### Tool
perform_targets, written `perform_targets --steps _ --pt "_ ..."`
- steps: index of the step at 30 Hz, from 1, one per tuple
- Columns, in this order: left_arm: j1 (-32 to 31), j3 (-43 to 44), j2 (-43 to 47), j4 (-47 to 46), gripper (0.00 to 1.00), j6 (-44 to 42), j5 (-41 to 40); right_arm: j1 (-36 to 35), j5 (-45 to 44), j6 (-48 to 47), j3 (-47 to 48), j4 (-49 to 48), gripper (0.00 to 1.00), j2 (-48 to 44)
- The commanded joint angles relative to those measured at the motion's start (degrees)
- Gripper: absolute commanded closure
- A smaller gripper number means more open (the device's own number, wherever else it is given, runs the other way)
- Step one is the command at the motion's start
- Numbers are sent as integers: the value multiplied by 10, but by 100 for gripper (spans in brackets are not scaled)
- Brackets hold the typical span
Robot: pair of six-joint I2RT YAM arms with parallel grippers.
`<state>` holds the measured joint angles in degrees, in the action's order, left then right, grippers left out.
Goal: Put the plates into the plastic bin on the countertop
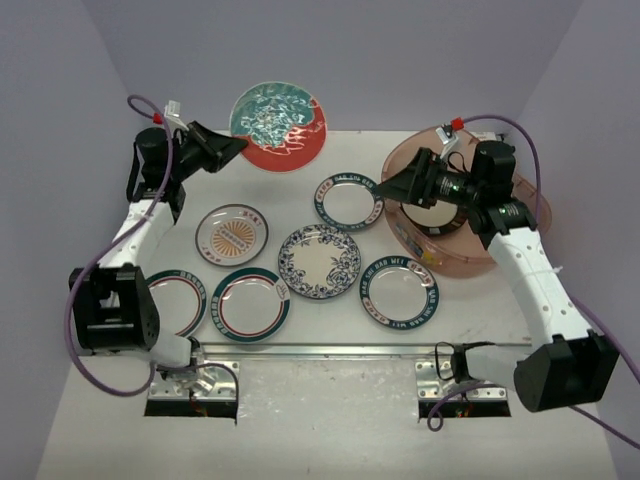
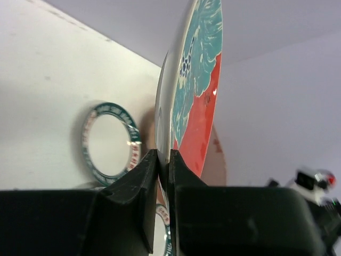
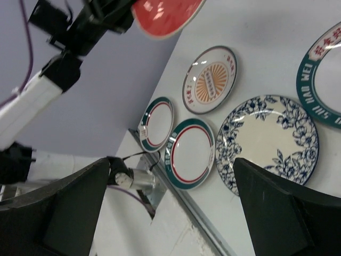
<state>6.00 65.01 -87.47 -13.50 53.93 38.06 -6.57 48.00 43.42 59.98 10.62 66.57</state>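
Left gripper point(image 2: 163, 160) is clamped tight on the rim of the red-and-teal plate point(image 2: 197, 80), holding it up off the table point(image 1: 330, 318), back left. Right gripper point(image 1: 390, 187) sits with fingers wide apart by the bin point(image 1: 450, 262). I'd call this mid-carry; next I need to swing the plate across and lower it in.
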Motion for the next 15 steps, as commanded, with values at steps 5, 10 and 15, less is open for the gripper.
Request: perform_targets --steps 5,10,15 --pt "-140 -138 171 -163 100 89 51 2 -32 -5 167 -7 5 133" --pt "-176 -187 200 -244 100 129 73 1 -11 -3 143 -18 25 153" --pt "-191 -199 209 -253 100 128 73 1 26 -6 69 -40 47 127"
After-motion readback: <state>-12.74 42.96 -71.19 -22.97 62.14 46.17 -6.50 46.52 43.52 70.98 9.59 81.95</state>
